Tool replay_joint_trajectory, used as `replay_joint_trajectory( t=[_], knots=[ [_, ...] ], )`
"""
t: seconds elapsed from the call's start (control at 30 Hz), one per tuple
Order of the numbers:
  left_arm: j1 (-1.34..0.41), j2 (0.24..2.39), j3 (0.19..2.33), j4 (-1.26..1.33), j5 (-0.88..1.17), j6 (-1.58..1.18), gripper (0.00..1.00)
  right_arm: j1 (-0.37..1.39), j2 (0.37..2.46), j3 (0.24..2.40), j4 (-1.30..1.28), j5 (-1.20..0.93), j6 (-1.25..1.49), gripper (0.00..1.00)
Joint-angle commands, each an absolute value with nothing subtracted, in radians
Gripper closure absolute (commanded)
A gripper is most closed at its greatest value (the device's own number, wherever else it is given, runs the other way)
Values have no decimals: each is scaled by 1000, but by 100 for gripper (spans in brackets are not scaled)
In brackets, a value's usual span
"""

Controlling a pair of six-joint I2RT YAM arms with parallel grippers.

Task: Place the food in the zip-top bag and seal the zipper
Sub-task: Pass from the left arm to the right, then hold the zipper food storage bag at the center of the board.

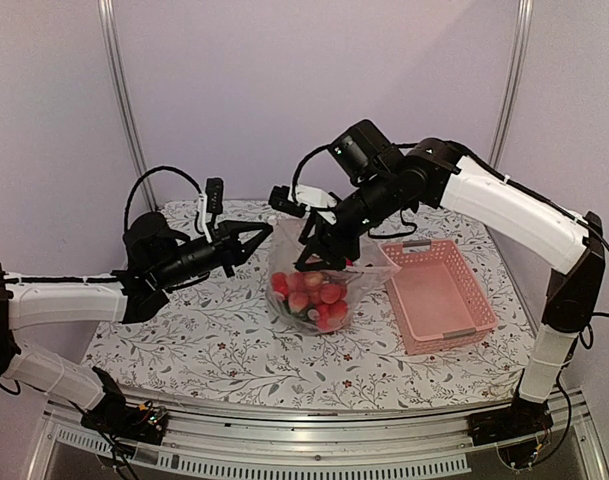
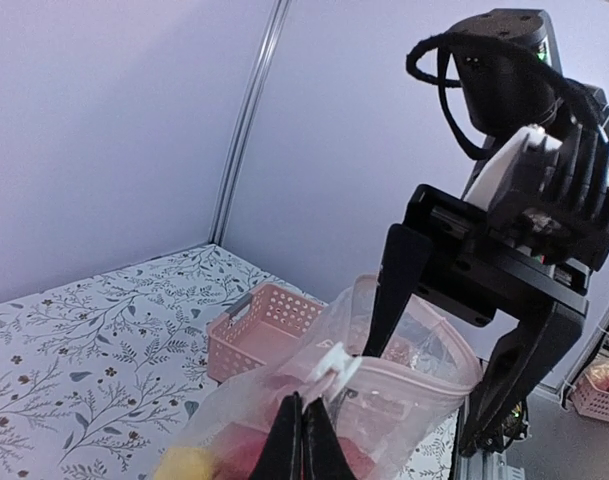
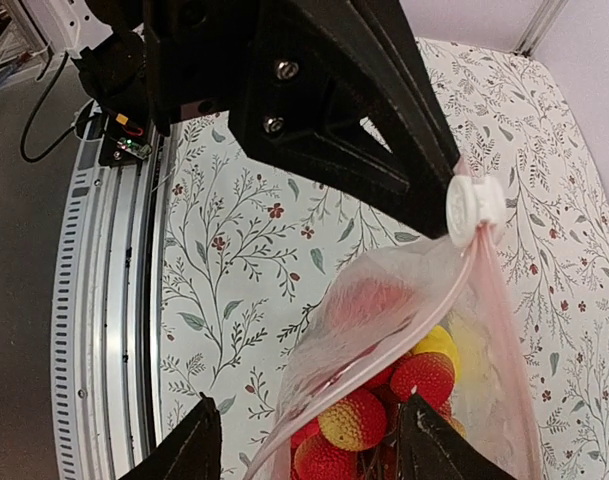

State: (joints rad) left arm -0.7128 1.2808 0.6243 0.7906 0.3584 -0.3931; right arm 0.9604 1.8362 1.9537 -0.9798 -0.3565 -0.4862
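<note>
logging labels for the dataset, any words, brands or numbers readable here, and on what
None can be read.
The zip-top bag, the pink basket and the floral table cover show no print.
The small circuit board at the table's near edge is too blurred to tell.

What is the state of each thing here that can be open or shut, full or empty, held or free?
Bag: top edge held up, mouth looks open, not sealed.
Food: inside the bag.
Left claw: shut, pinching the bag's top edge by the white slider.
Right claw: open, one finger on each side of the bag.
Basket: empty, upright on the table.
</note>
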Motion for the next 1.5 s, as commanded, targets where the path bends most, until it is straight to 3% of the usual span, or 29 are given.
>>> replay_joint_trajectory(
  t=[0.0,0.37,0.4,0.5,0.6,0.9,1.33,1.47],
  knots=[
    [-732,1256,673,743,371,-366,100,968,1864,2038,-931,-287,-402,43],
    [-750,1205,677,663,333,-340,100,968,1915,2110,-921,-293,-422,89],
    [-751,1202,674,659,327,-337,97,968,1913,2109,-926,-307,-427,92],
    [-750,1205,668,648,307,-328,70,968,1904,2100,-938,-335,-451,98],
    [-749,1222,667,647,331,-309,63,968,1888,2091,-940,-355,-474,99],
    [-749,1278,698,669,496,-248,70,970,1848,2053,-943,-370,-520,100],
    [-751,1306,734,612,560,-203,98,968,1829,2034,-937,-326,-540,99],
    [-751,1290,737,593,543,-205,100,968,1822,2032,-940,-311,-550,97]
  ],
)
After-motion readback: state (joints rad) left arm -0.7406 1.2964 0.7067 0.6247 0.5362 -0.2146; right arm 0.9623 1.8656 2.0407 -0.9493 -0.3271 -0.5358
